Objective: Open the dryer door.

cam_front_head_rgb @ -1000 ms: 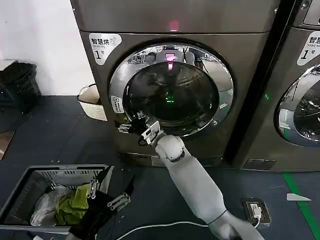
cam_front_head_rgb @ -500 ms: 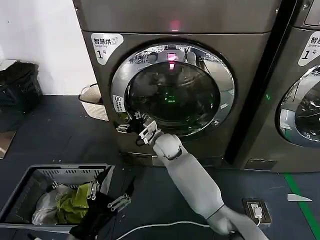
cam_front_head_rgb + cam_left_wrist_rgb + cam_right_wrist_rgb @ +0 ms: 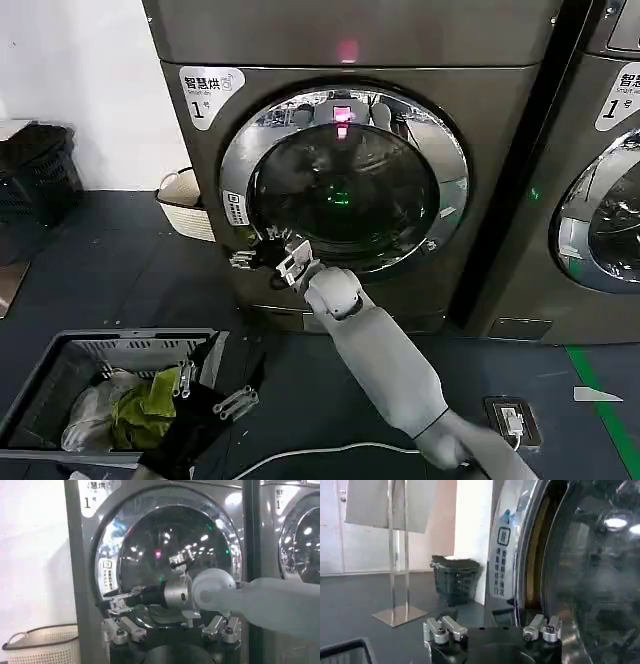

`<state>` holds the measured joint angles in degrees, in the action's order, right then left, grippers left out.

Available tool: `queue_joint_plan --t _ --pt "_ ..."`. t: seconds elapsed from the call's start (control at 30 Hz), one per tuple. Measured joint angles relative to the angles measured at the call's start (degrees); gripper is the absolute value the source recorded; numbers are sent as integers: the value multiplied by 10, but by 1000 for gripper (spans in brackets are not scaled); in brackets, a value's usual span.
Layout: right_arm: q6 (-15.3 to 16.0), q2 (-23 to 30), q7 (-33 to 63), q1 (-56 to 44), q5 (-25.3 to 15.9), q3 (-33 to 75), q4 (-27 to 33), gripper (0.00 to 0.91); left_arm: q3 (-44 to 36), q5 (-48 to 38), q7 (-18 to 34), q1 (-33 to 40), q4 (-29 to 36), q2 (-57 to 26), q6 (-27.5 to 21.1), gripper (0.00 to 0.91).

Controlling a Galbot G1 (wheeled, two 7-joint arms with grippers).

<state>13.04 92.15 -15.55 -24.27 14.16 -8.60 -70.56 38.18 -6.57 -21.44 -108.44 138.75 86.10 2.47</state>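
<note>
The big bronze-grey front-loading dryer (image 3: 350, 180) stands against the wall with its white "1" label at the upper left and a pink light glowing above. Its large round porthole door (image 3: 342, 178), wide chrome rim around dark bulging glass, sits nearly flush with the front. In the right wrist view, too, no gap shows between the chrome rim (image 3: 532, 555) and the machine's face, so I judge the door to be still shut and nowhere near swung out.

The right arm reaches up from low in the head view, and the right tool (image 3: 258, 256) sits at the lower-left of the rim, right where the door meets the body. From the left wrist view the right tool (image 3: 116, 601) looks pressed to that edge. Whether its fingers are apart or clamped on the rim, I cannot tell; they are too small and dark against the metal.

The left tool (image 3: 215, 390) hangs idle low down, beside the grey plastic laundry basket (image 3: 60, 345) on the floor (there are green and white clothes in it), its fingers (image 3: 120, 631) apart and holding nothing.

So the reach looks done and the door still shut. What remains, as I judge it, is the main pull that swings the door wide.
</note>
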Motion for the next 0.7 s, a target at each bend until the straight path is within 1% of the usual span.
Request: queue_joint_plan --t 0.4,0.7 --pt "10 -1 -48 -15 13 -10 -39 907 22 -5 3 19 -13 -5 -22 907" --pt "16 -1 -87 -29 26 -11 -75 907 50 -34 6 41 -22 -15 -41 907"
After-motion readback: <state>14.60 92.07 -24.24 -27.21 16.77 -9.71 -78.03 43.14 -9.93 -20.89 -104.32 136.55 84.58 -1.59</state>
